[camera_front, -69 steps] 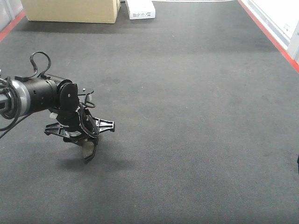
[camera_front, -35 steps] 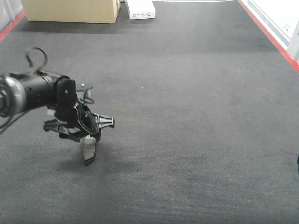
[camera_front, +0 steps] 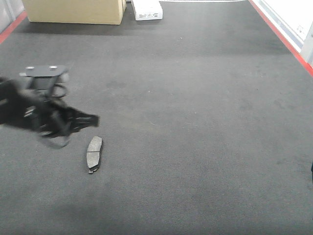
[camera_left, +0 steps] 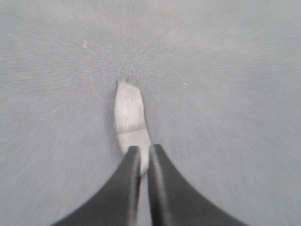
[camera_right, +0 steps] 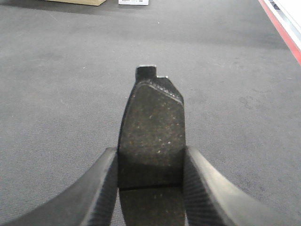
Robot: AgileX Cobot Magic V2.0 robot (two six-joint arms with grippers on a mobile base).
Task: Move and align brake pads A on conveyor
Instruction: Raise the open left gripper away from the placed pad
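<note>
Conveyor (camera_front: 195, 122): dark charcoal, fine felt-like grain, with red edge strips (camera_front: 282, 35). Grey brake pad (camera_front: 94, 152): mid-grey face, one thin dark cross groove, darker backing plate; speckled brake pad (camera_right: 153, 136): near-black with pale flecks. Cardboard box (camera_front: 73, 11) tan; carton (camera_front: 146, 10) white.

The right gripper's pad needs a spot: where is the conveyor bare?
Bare conveyor runs from the lying brake pad right to the red edge strip and back to the cardboard box and white box. Crowded only around the left gripper, beside that pad.
</note>
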